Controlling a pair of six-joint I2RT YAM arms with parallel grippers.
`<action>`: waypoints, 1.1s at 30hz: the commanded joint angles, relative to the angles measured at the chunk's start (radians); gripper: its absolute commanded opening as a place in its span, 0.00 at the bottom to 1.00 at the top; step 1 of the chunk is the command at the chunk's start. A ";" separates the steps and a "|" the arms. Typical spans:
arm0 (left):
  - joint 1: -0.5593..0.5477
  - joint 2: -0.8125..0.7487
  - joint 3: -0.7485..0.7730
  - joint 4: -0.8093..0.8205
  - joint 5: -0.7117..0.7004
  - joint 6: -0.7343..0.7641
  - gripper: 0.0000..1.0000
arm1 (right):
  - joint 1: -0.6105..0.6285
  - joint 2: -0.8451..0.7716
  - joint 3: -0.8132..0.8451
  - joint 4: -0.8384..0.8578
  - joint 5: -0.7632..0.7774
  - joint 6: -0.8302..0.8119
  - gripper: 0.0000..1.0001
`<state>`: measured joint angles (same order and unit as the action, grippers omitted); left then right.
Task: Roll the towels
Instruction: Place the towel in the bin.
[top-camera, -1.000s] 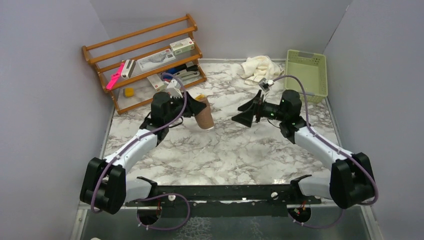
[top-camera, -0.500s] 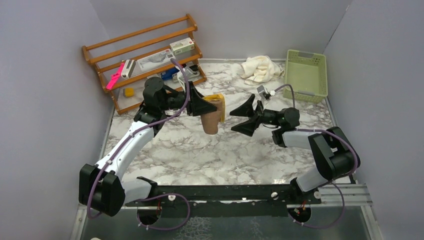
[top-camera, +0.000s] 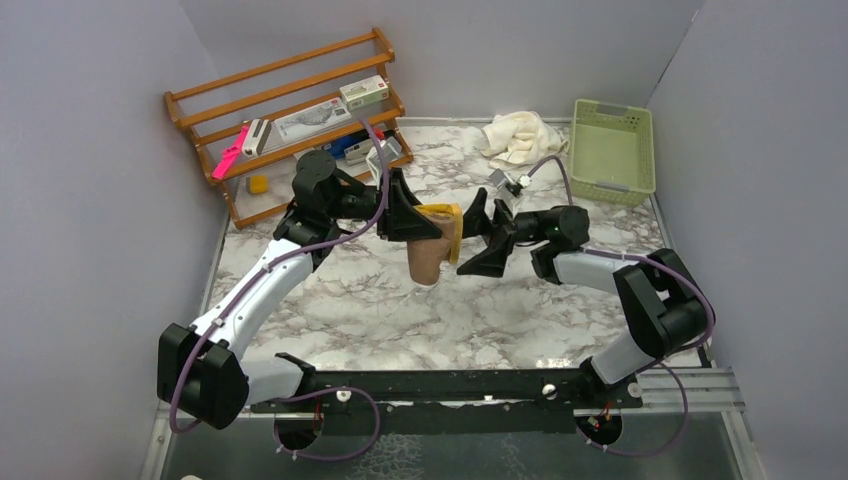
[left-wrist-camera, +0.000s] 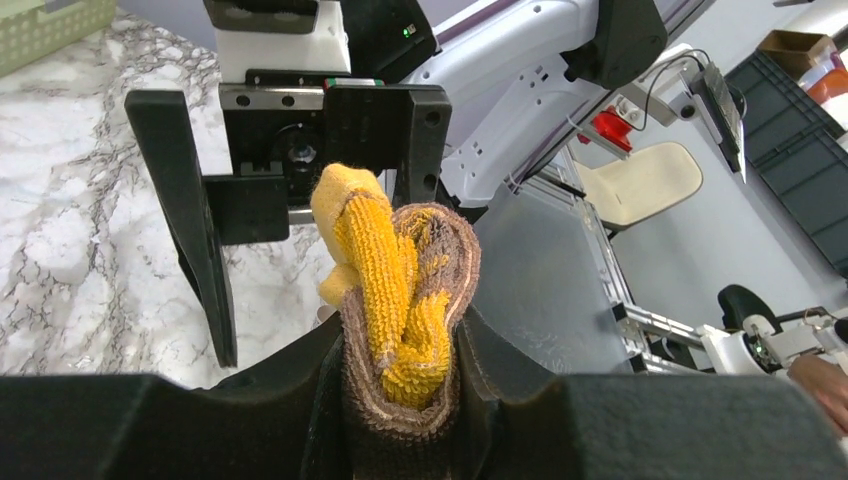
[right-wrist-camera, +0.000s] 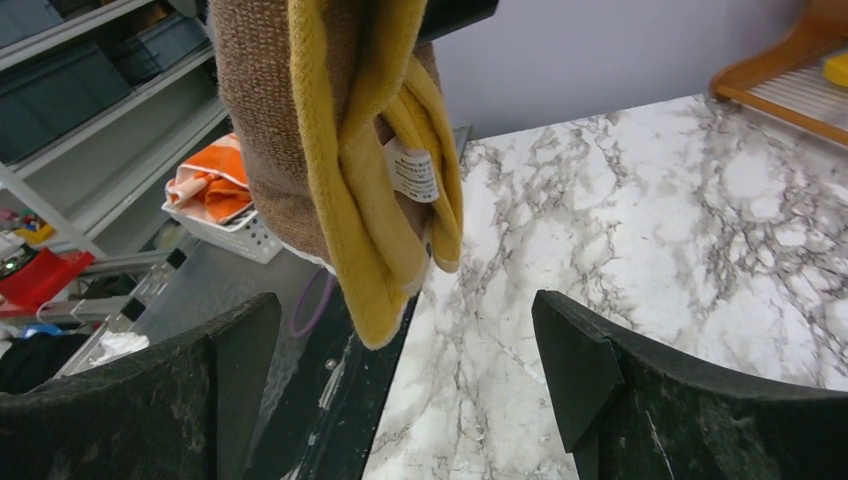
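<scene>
While aloft, mustard towel (top-camera: 431, 258) within left tool (top-camera: 424, 222)

**Robot body.** Left arm (top-camera: 255, 295) and right arm (top-camera: 600, 272): white link shells between black joint housings. Purple cables (top-camera: 326, 459) trail along both arms and loop below the black base rail (top-camera: 450, 384). Left gripper (top-camera: 428, 226) and right gripper (top-camera: 476, 238): matte black, wedge-shaped fingers. In the left wrist view, the right gripper has a black faceplate (left-wrist-camera: 385, 120), a white housing (left-wrist-camera: 282, 50) and 1 green indicator light (left-wrist-camera: 409, 30).
</scene>
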<state>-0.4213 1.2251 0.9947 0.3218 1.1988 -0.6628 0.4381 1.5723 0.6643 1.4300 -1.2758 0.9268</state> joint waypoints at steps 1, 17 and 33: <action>-0.003 0.014 0.044 0.045 0.040 -0.002 0.00 | 0.035 0.018 0.044 0.328 -0.037 -0.008 0.98; -0.003 0.008 0.012 -0.044 -0.313 0.143 0.00 | 0.063 -0.125 0.010 -0.008 0.021 -0.170 0.98; -0.112 -0.127 -0.091 -0.101 -0.805 0.218 0.00 | 0.109 -0.131 0.157 -0.585 0.192 -0.408 0.90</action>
<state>-0.4782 1.1282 0.9257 0.2184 0.5850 -0.4870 0.5308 1.4158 0.7616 0.9817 -1.1557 0.5766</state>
